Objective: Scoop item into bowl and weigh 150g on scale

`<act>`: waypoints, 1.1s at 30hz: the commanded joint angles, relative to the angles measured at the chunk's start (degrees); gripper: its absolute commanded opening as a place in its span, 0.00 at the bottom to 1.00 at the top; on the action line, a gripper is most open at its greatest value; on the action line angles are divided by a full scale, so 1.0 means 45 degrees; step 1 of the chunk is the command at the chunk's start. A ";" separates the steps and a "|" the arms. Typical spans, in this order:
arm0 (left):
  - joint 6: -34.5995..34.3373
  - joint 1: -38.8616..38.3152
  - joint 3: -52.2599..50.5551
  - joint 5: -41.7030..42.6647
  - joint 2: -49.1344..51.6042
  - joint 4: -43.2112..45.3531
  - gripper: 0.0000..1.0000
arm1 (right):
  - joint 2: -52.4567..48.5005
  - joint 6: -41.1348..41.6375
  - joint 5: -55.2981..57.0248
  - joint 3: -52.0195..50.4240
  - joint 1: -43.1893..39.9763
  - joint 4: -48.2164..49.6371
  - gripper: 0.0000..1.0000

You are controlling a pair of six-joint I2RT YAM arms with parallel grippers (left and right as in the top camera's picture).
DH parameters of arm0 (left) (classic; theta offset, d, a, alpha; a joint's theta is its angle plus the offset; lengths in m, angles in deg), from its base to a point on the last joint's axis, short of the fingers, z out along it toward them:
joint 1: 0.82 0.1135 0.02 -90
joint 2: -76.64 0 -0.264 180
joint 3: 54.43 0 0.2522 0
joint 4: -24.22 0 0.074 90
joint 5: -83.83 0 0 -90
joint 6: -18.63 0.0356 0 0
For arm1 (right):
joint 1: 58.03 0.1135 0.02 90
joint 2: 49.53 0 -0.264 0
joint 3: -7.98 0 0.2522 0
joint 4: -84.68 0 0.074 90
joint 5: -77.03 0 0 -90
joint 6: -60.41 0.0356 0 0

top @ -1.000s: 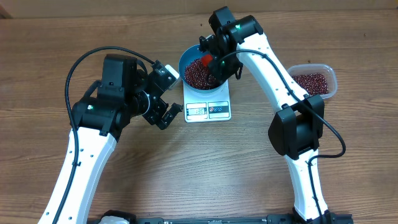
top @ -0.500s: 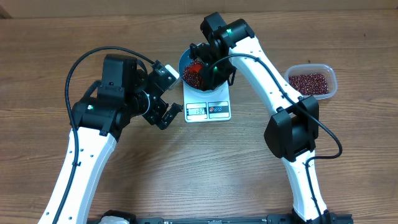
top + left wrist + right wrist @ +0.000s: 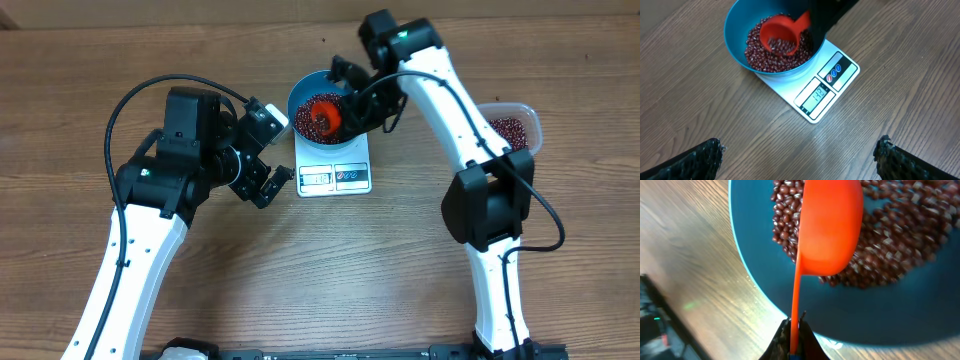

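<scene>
The blue bowl (image 3: 300, 96) stands on the white scale (image 3: 352, 158), with a heap of dark red beans (image 3: 306, 126) in it. My right gripper (image 3: 352, 110) is shut on the thin handle of a red scoop (image 3: 322, 118), which hangs over the beans with some beans in its cup. In the right wrist view the gripper (image 3: 795, 330) pinches the handle and the scoop (image 3: 830, 225) shows its underside above the bowl (image 3: 865, 315). My left gripper (image 3: 270, 185) stands open and empty over bare wood left of the scale. Its own view shows the gripper (image 3: 797, 155), bowl (image 3: 735, 40), scoop (image 3: 780, 37) and scale (image 3: 840, 70).
A clear plastic tub (image 3: 532, 128) holding more beans sits at the right, behind the right arm. The scale's lit display (image 3: 815, 95) faces the front edge; its digits are too small to read surely. Bare wooden table lies all around.
The right arm stayed over the bowl, shifting a little and turning its wrist. The scoop has turned from tilted to mouth-up over the bowl's middle. The left arm has not moved.
</scene>
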 commanded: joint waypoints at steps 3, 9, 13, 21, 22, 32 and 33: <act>-0.0131 0.0068 0.0194 0.0170 -0.0204 -0.0019 1.00 | -0.0141 -0.0063 -0.2157 0.1404 -0.0743 -0.0403 0.04; -0.0131 0.0068 0.0194 0.0175 -0.0204 -0.0019 1.00 | -0.0141 -0.0704 -0.3220 0.2433 -0.1341 -0.1370 0.04; -0.0131 0.0068 0.0194 0.0175 -0.0204 -0.0019 1.00 | -0.0141 -0.0714 -0.3449 0.2948 -0.1763 -0.1855 0.04; -0.0131 0.0068 0.0194 0.0175 -0.0204 -0.0019 1.00 | -0.0044 -0.1331 -0.5697 0.3172 -0.2667 -0.2152 0.04; -0.0131 0.0068 0.0194 0.0175 -0.0204 -0.0019 1.00 | -0.0034 -0.1326 -0.5863 0.3177 -0.2778 -0.2152 0.04; -0.0126 0.0068 0.0194 0.0175 -0.0204 -0.0019 1.00 | 0.0539 -0.1224 -0.7587 0.3172 -0.3925 -0.2152 0.04; -0.0131 0.0068 0.0194 0.0175 -0.0204 -0.0019 1.00 | 0.0661 -0.1219 -0.7606 0.3177 -0.4027 -0.2152 0.04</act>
